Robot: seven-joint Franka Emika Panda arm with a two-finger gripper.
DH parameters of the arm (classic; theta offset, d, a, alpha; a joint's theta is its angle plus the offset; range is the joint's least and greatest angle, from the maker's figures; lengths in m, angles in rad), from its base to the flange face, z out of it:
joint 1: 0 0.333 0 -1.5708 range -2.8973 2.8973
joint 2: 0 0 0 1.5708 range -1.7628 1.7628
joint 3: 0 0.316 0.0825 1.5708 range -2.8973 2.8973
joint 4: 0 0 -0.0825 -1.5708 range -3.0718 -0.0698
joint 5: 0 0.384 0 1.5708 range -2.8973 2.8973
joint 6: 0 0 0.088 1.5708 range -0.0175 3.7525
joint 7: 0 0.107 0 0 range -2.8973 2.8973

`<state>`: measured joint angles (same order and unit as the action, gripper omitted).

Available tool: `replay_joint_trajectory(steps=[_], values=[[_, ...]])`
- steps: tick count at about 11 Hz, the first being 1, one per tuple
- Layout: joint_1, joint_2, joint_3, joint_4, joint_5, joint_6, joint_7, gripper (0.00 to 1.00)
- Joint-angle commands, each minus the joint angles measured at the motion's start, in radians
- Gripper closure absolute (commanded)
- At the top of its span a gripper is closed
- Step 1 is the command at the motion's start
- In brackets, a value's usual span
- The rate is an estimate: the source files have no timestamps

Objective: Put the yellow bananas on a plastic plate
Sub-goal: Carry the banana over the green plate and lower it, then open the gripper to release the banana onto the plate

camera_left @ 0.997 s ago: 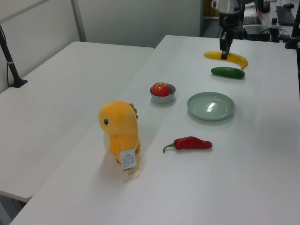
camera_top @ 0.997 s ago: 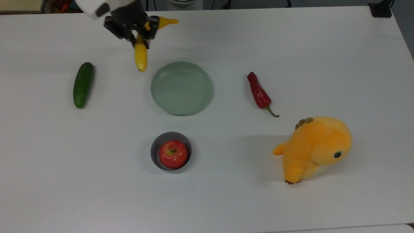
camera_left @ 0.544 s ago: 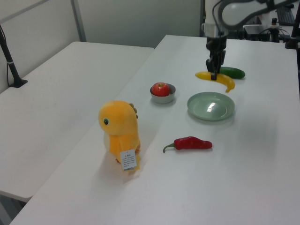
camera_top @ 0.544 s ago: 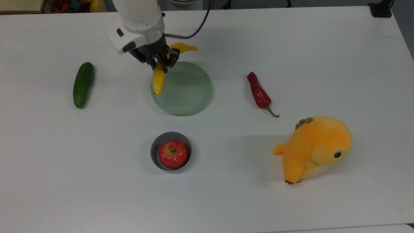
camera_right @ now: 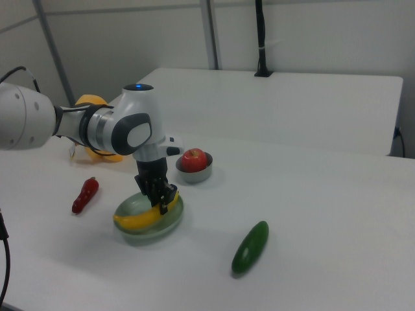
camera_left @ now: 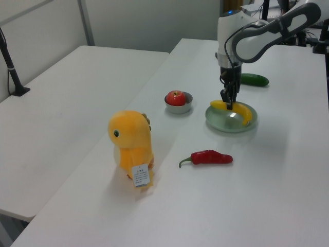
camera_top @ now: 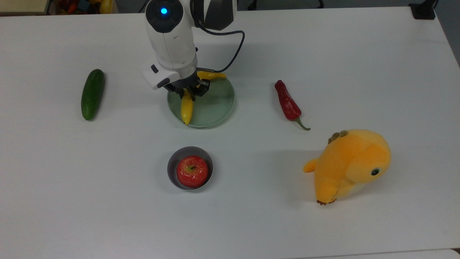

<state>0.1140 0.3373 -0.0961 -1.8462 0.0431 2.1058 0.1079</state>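
Note:
The curved yellow banana is down at the pale green plastic plate, along the plate's side at the top view's left, with its stem tip reaching past the far rim. My gripper comes straight down onto the banana's middle and is shut on it. The left view shows the banana inside the plate with the gripper on it. In the right view the banana spans the plate under the gripper. I cannot tell whether the banana touches the plate.
A dark green cucumber lies toward the top view's left of the plate. A red chili pepper lies on the other side. A grey bowl holding a red apple stands nearer. An orange plush toy sits at the top view's lower right.
The arm has carried the banana from the far side of the table to over the plate and lowered it there. The other objects have stayed put.

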Motion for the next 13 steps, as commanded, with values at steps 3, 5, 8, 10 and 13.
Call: replay_joint_trajectory(steps=[3, 5, 8, 10, 13], values=[[0.006, 0.002, 0.010, -0.013, -0.019, 0.050, 0.029, 0.45], [0.004, -0.006, 0.010, -0.013, -0.019, 0.043, 0.030, 0.00], [0.003, -0.040, 0.010, -0.001, -0.019, 0.011, 0.029, 0.00], [0.001, -0.092, 0.009, 0.008, -0.019, -0.038, 0.029, 0.00], [-0.020, -0.164, 0.009, 0.102, -0.019, -0.221, 0.029, 0.00]])
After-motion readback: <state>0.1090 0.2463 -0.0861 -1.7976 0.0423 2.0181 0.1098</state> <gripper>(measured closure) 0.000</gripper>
